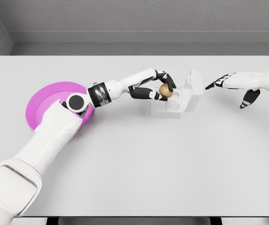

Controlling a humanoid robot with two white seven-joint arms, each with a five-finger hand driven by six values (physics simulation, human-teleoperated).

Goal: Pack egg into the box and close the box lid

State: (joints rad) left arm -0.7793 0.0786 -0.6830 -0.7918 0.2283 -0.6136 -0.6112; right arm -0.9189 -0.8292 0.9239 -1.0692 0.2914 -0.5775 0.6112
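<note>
While the left hand [158, 86] pinches the egg [166, 91] right over the open box [174, 100], I'd say the drop is the risky part: let go a bit off a cup and the egg could bounce onto the bench [139, 164], or those fingers might nudge the light box sideways. The lid [194, 89] stands up on the box's far right, so it shouldn't block anything. The right hand [230, 83] hovers near it, fingers spread, holding nothing. A pink plate [42, 105] sits behind the left arm, well clear.
</note>
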